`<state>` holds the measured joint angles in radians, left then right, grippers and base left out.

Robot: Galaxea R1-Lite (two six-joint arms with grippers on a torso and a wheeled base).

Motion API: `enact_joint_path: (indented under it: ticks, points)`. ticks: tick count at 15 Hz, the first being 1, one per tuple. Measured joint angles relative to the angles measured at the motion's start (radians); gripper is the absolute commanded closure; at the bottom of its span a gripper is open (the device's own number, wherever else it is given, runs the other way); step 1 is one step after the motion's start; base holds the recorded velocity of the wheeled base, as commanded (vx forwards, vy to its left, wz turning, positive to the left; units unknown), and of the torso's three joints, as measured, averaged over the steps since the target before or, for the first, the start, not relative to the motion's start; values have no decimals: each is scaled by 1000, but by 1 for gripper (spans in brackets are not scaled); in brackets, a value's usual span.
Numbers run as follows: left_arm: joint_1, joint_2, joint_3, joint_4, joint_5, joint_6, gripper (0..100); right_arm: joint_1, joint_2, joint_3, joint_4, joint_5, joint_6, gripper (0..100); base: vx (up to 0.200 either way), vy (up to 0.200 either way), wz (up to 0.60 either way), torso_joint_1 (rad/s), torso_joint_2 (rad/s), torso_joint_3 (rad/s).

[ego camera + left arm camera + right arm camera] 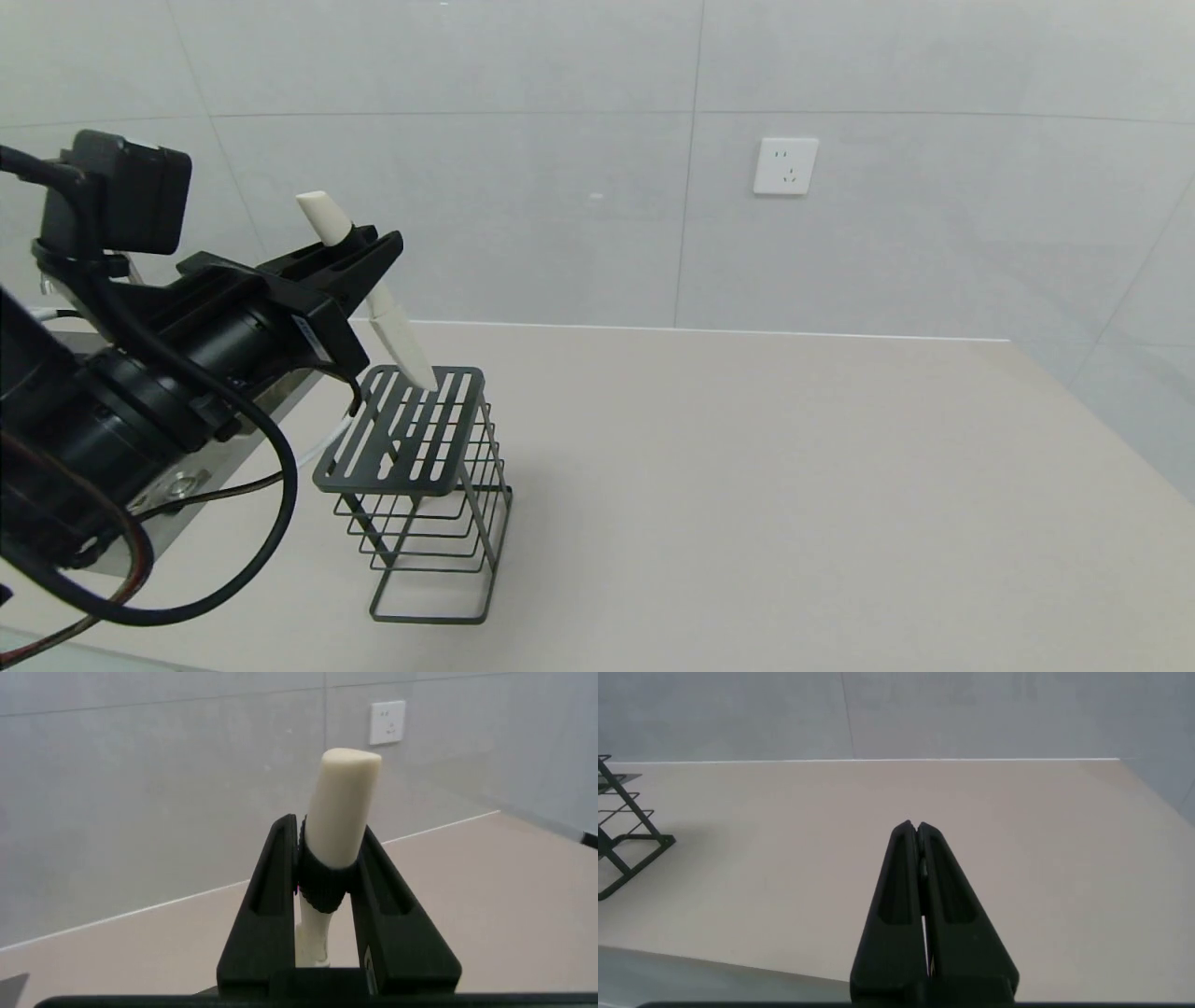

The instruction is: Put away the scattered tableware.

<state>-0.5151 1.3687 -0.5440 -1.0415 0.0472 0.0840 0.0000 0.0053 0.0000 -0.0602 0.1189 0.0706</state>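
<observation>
My left gripper (359, 254) is shut on a cream-handled utensil (373, 299), held tilted above the dark wire cutlery rack (411, 485). The utensil's lower end (415, 369) touches or hovers just over the rack's slotted top plate (392, 448). In the left wrist view the cream handle (341, 803) sticks up between the black fingers (271, 896). My right gripper (920, 854) is shut with nothing in it, hanging over the bare beige table, and a corner of the rack (626, 849) shows off to one side.
The beige countertop (794, 485) stretches wide to the right of the rack. A grey tiled wall with a white socket (786, 166) stands behind. A metal edge (177, 504) lies under my left arm.
</observation>
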Motion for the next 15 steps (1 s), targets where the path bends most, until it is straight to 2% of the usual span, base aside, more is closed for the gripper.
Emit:
enact_joint_path:
  ticks: [2,8,15]
  points:
    - [-16,14,-30,0,18,30,100,0,0,0,1,2,-10,100,0,0,0,0,0,0]
    - [-70,30,-37,-7,17,34,100,0,0,0,2,17,-23,100,0,0,0,0,0,0]
    - [-35,28,1,-23,10,34,100,2,0,0,3,19,-24,100,0,0,0,0,0,0]
